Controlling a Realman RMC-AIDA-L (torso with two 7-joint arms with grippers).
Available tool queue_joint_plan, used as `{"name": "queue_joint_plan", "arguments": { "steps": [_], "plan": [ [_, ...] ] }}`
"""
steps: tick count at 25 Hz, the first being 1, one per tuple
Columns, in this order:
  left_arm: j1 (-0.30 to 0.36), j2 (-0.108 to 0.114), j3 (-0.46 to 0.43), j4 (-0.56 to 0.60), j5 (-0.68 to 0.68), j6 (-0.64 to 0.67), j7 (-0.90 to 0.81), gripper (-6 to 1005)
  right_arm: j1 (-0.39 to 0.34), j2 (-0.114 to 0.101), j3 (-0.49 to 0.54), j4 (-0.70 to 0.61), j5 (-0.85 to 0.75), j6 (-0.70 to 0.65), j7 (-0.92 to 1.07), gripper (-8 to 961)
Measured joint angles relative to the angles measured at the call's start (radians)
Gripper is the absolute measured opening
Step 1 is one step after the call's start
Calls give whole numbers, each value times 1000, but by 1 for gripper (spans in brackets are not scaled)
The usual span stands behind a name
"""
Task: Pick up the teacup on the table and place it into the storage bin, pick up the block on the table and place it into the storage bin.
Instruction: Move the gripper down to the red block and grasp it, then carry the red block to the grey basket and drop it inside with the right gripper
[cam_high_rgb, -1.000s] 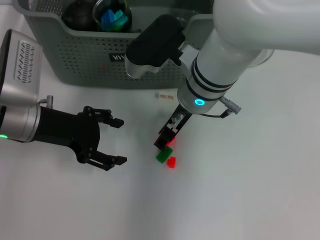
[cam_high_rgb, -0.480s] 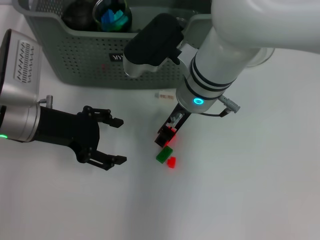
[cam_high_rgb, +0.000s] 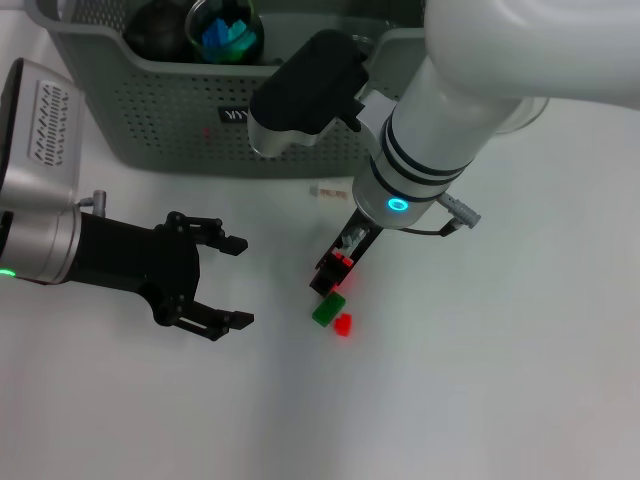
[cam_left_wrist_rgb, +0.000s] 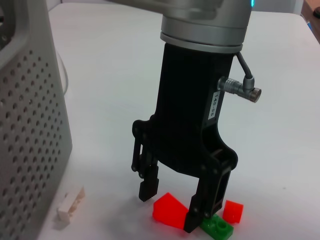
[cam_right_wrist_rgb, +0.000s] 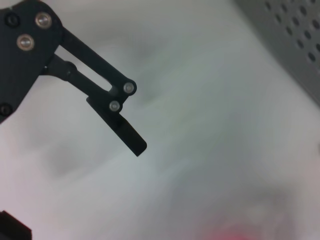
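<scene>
My right gripper (cam_high_rgb: 332, 272) points down at the table in front of the storage bin (cam_high_rgb: 170, 130). Its fingers are closing on a red block (cam_left_wrist_rgb: 167, 211), low over the table. A green block (cam_high_rgb: 327, 309) and a smaller red block (cam_high_rgb: 343, 324) lie on the table just beside its fingertips. The teacup (cam_high_rgb: 224, 32), a round cup with blue pieces in it, stands inside the bin. My left gripper (cam_high_rgb: 247, 282) hovers open to the left of the blocks, holding nothing.
A dark round object (cam_high_rgb: 155, 28) sits in the bin beside the cup. A small beige piece (cam_high_rgb: 325, 190) lies on the table close to the bin's front wall (cam_left_wrist_rgb: 30, 150). White table stretches to the front and right.
The right gripper has stayed in place, and its fingers have begun to close on the red block. The left arm and the other two blocks have not moved.
</scene>
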Motion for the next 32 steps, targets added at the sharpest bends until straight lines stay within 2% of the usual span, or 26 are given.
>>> {"name": "queue_joint_plan", "arguments": {
  "steps": [13,18,22,26,29,32],
  "plan": [
    [0,0,0,-2,0,1,0,885,-5,-1,-1,-3,12,-9,0,509],
    [6,0,-3,0,0,4,-2,885,-39,-18,25,-80,4,-59,4,447],
    [12,0,-29,6,3,11,-4,885,-106,-27,152,-234,-90,-203,-1,435],
    [17,2,-54,8,3,22,-2,885,-180,-27,352,-488,-182,-445,-10,435],
    [18,2,-57,10,1,31,-2,885,-190,-26,514,-670,-178,-621,-16,435],
    [14,1,-57,11,-1,35,-5,885,-151,-28,678,-783,-138,-726,-18,436]
  ]
}}
